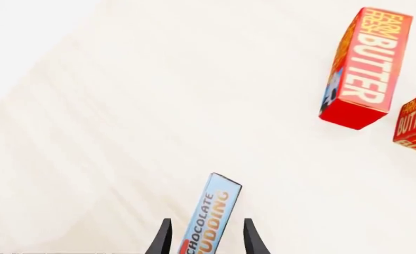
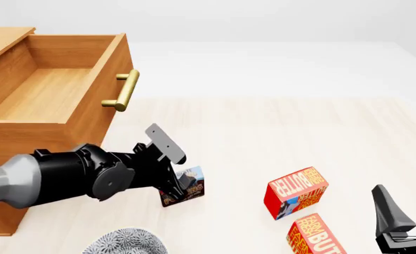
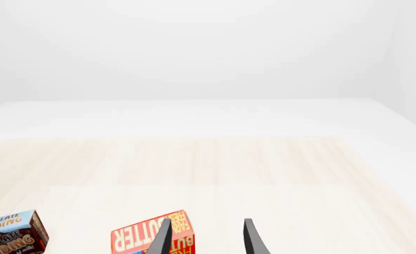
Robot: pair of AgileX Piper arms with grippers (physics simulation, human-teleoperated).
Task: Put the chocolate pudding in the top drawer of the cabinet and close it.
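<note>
One cabinet [image 2: 24, 174] stands at the table's [image 2: 278, 137] left, its single visible drawer, the top drawer [image 2: 59, 90], pulled out and open, with one brass handle [image 2: 121, 91] on its front. To the right of the cabinet, below the level of the open drawer, the left gripper [image 2: 186, 185] has the one chocolate pudding [image 2: 183, 186] box between its two open fingers; in the left wrist view the box [image 1: 209, 217] stands on edge between the dark fingertips [image 1: 163, 238], with a gap on both sides. Two red butter boxes lie farther right of the cabinet: one [image 2: 296, 191] near the pudding, the second [image 2: 315, 236] just beside and nearer the camera. The right gripper [image 2: 405, 203] hovers right of both butter boxes, its fingers spread and holding nothing. One grey patterned object [image 2: 127, 242] sits to the right of the cabinet's near corner.
</note>
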